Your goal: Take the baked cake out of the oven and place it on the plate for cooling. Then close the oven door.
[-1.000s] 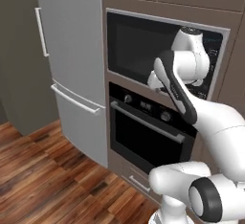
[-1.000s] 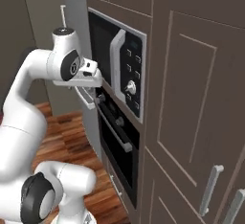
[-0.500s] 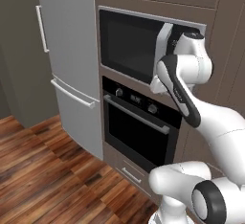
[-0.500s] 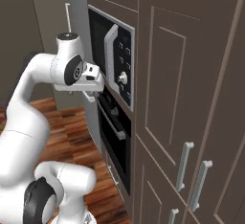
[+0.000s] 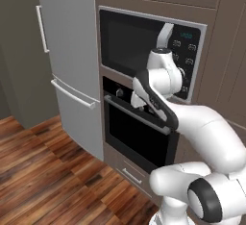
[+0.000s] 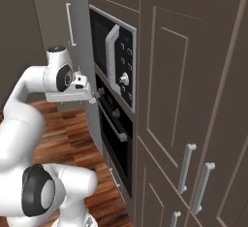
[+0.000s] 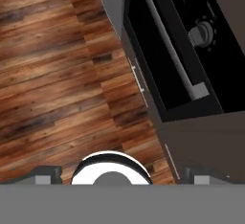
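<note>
1. Oven door (image 5: 137, 132) remains shut beneath the microwave (image 5: 144, 51), as the base has rolled slightly back.
2. Gripper (image 6: 92, 100), state unclear, has neared the door's handle (image 7: 170, 55); opening likely follows.

the black built-in oven (image 5: 137, 135) sits in the brown cabinetry (image 6: 193, 100), directly below the silver-framed microwave (image 5: 149, 51). its black glass-fronted oven door (image 5: 132, 140) stands upright, the horizontal silver bar handle (image 5: 137, 116) across its top. the tall grey fridge (image 5: 72, 60) stands just left of both. the wooden plank floor (image 5: 43, 181) lies before them.
</note>
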You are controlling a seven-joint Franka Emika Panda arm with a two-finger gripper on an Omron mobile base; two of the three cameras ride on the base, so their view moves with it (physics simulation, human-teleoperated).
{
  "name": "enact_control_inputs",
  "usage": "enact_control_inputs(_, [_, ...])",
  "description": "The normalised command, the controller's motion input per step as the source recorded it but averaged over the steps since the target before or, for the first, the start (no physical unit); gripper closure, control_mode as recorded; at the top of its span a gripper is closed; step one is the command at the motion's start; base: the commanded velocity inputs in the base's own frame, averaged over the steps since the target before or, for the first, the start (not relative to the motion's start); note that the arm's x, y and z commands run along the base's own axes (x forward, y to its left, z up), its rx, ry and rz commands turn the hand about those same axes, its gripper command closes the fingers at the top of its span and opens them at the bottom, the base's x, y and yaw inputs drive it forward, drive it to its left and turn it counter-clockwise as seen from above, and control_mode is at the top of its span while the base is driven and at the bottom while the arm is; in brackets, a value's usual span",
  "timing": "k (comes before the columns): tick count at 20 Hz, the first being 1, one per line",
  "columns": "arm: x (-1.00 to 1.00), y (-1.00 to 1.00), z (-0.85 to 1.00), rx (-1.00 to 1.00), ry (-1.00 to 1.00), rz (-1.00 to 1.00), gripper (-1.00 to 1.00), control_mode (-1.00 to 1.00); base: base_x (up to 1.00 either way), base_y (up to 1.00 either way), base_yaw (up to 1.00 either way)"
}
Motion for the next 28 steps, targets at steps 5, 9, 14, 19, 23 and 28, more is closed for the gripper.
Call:
enact_control_inputs(5, [0.61, 0.53, -0.45, -0.22, 0.07, -0.03, -1.00, -1.00, 0.00, 0.00, 0.00])
enact_control_inputs(9, [0.68, 0.12, -0.38, -0.23, 0.01, -0.11, -1.00, -1.00, 0.00, 0.00, 0.00])
enact_control_inputs(14, [0.61, 0.01, -0.36, -0.27, 0.00, -0.12, -1.00, -1.00, 0.00, 0.00, 0.00])
enact_control_inputs(19, [0.32, 0.00, -0.46, -0.28, 0.00, -0.13, -1.00, -1.00, 0.00, 0.00, 0.00])
enact_control_inputs(23, [0.10, -0.07, -0.57, -0.19, 0.00, -0.03, -1.00, -1.00, 0.00, 0.00, 0.00])
enact_control_inputs(28, [0.00, -0.16, -0.51, -0.14, -0.12, 0.00, -1.00, -1.00, 0.00, 0.00, 0.00])
